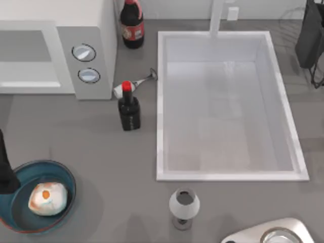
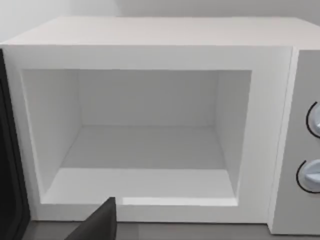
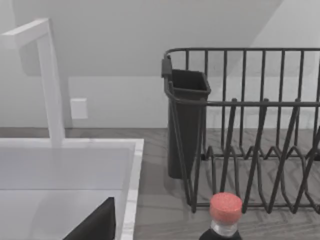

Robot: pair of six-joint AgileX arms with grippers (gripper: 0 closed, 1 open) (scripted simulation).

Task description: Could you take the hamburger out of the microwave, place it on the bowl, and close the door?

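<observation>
Hamburger (image 1: pixel 47 198) lies in the bowl (image 1: pixel 63 176), near-left corner of the surface (image 1: pixel 101 152). Transfer step judged complete.

Microwave (image 1: pixel 96 30) at far left. Left wrist view looks straight into its cavity (image 2: pixel 145 150): light grey, nothing inside. A dark strip at that picture's edge is probably the door (image 2: pixel 7 165), swung open; not certain. Door-closing step judged the one in hand.

Left arm: a dark part of it stands at the left edge of the top view, just beside the bowl (image 1: pixel 5 172). Left claw: one dark finger (image 2: pixel 100 225) shows low in the left wrist view. Cannot tell whether the claw is apart or together; it appears to hold nothing.

Right arm (image 1: pixel 310 35) parked at the far right, in front of the dish rack (image 3: pixel 250 125). One finger (image 3: pixel 97 225) in its own wrist view; claw state cannot be told.

Other items: sink (image 1: pixel 162 101) mid-surface, two dark bottles (image 1: pixel 129 109) (image 1: pixel 132 23) between sink and microwave, small grey goblet (image 1: pixel 184 205) near the front.

Next move, as a judgement: left claw goes out to the far-left side, gets behind the open door's free edge and pushes it toward the microwave front until it lies flush. Keep clear of the bowl while leaving.
</observation>
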